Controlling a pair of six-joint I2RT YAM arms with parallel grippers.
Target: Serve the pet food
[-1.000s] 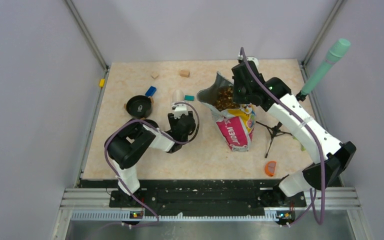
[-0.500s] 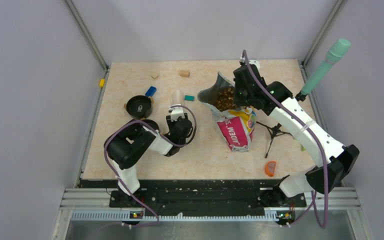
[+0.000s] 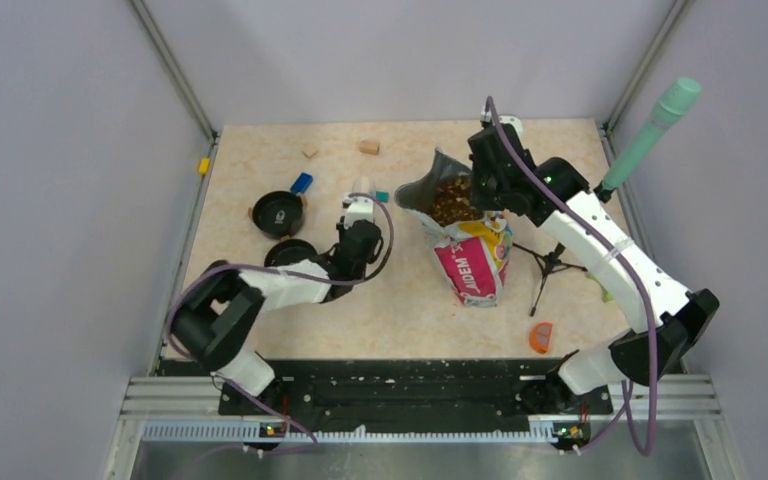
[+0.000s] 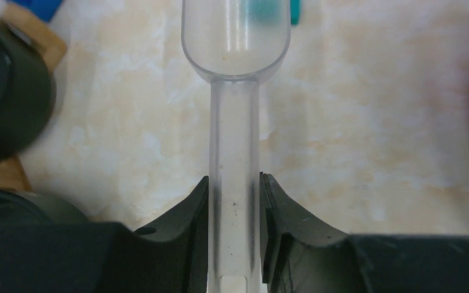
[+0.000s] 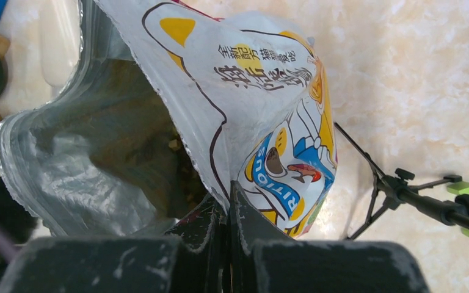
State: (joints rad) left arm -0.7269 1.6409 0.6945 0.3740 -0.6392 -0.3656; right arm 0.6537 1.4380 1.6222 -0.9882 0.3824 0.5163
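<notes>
Pale marbled tabletop (image 3: 410,300) spreads under both arms. We see the left arm stretched low and forward, its left gripper (image 4: 234,186) pinching the handle of a clear scoop (image 4: 234,43), near the far black bowl (image 3: 278,212) and the near black bowl (image 3: 290,252). The right arm arches over the cat-print bag (image 5: 262,79), its right gripper (image 5: 228,204) pressed together on the open rim. We find the pet food (image 3: 450,198) heaped inside the bag's mouth.

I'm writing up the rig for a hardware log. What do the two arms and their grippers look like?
Both the left arm and right arm have white links between chunky black joints, each trailed by a loose purple cable. The right wrist's black fingers are scuffed white.
</notes>
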